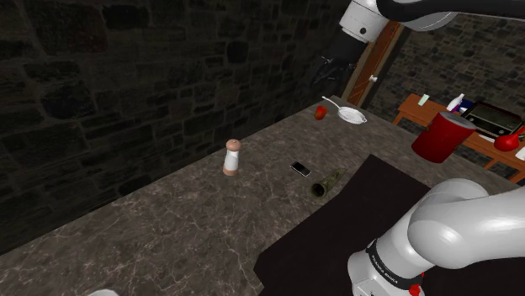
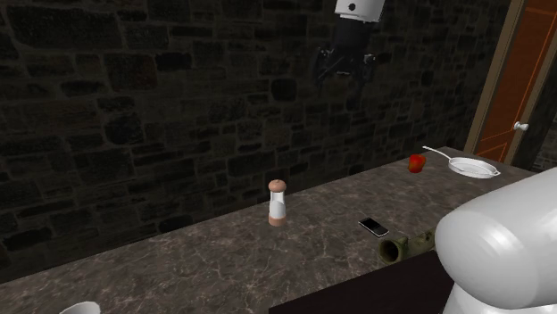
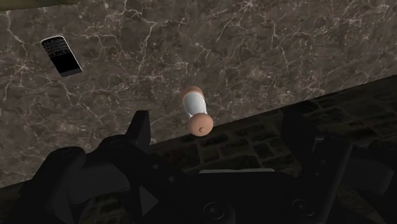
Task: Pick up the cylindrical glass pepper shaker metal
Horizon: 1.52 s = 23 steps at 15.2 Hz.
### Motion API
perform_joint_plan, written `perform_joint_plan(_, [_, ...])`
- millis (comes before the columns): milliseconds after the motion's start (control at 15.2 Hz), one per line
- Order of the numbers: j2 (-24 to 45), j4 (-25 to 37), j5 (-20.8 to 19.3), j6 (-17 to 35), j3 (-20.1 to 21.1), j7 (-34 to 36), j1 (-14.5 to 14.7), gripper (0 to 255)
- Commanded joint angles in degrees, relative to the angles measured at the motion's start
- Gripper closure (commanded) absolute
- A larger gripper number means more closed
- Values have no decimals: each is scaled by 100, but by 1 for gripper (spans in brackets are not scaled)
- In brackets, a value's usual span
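Note:
The pepper shaker (image 1: pixel 232 158) stands upright on the dark marble counter (image 1: pixel 168 227), a pale cylinder with a brownish cap and base. It also appears in the second exterior view (image 2: pixel 278 202) and in the wrist view (image 3: pixel 196 111), between and beyond the fingers. My black gripper (image 1: pixel 324 74) hangs high above the counter, well over the shaker and off to the shoulder view's right. From the second exterior view the gripper (image 2: pixel 342 78) is up against the stone wall. Its fingers (image 3: pixel 140 126) stand wide apart with nothing between them, so the gripper (image 3: pixel 218 127) is open.
A black phone (image 1: pixel 300 168) and a dark green bottle (image 1: pixel 326 182) on its side lie right of the shaker. Farther back are a small red object (image 1: pixel 320 112) and a white pan (image 1: pixel 352 114). A stone wall (image 1: pixel 126 76) borders the counter. A red cup (image 1: pixel 442 136) stands near a wooden table (image 1: pixel 416 108).

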Motion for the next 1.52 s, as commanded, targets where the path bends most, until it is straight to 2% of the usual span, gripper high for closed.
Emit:
perform_joint_plan(0, [343, -33, 37, 352, 26, 9, 5, 0])
perform_joint_plan(726, [2452, 220, 223, 2023, 132, 24, 51, 0])
perform_joint_plan(1452, [4843, 1358, 356, 3093, 191, 35, 103, 0])
